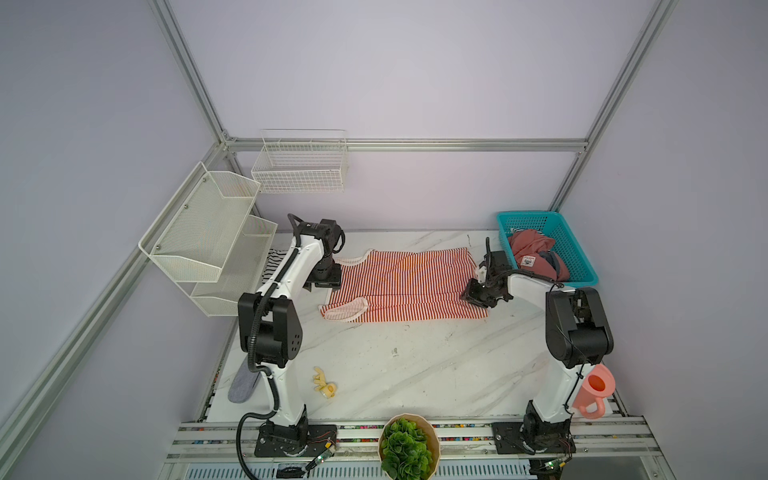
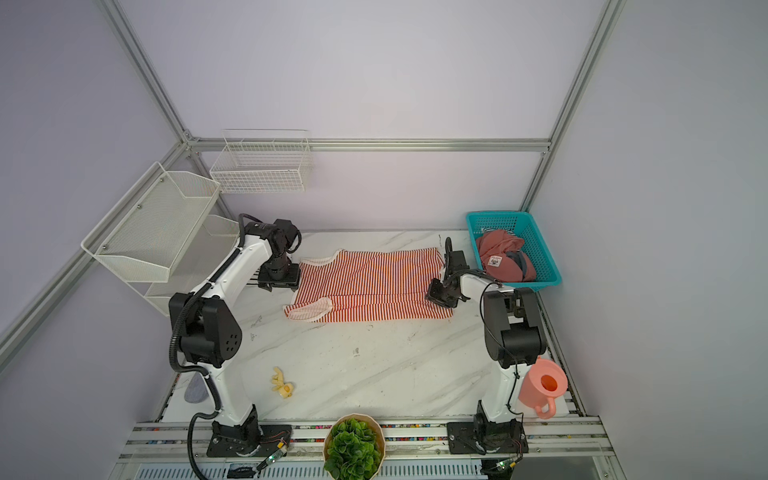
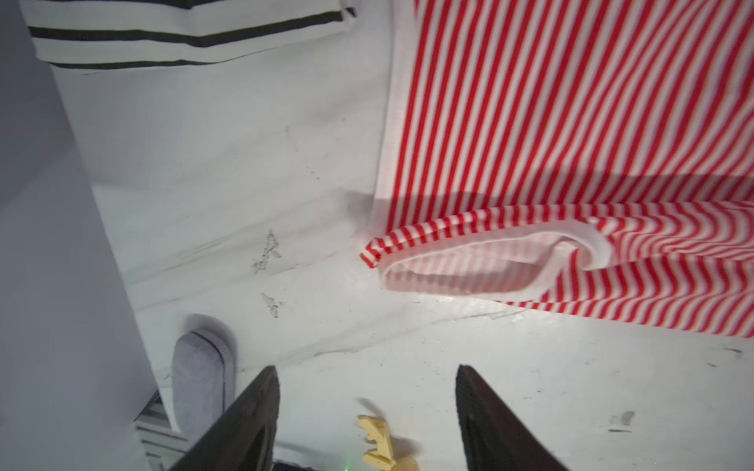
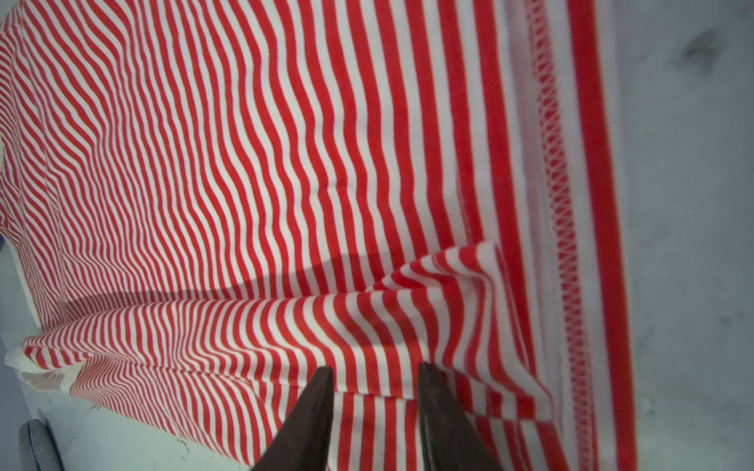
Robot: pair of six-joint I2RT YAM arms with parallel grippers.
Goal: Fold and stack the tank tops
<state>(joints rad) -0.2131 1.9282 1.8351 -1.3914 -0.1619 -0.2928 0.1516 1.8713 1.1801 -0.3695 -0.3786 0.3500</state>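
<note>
tabletop (image 1: 415, 365), black-and-white top (image 1: 273, 264) half hidden

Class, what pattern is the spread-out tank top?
Tank top: red and white stripes; clearest in right wrist view.

we've got a red-and-white striped tank top (image 1: 407, 286), a black-and-white striped one (image 3: 183, 28), a teal basket (image 1: 575, 253) and a white marble table (image 1: 415, 365)

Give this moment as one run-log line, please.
red top: near side folded over | left gripper: open, empty | right gripper: open, at hem
</note>
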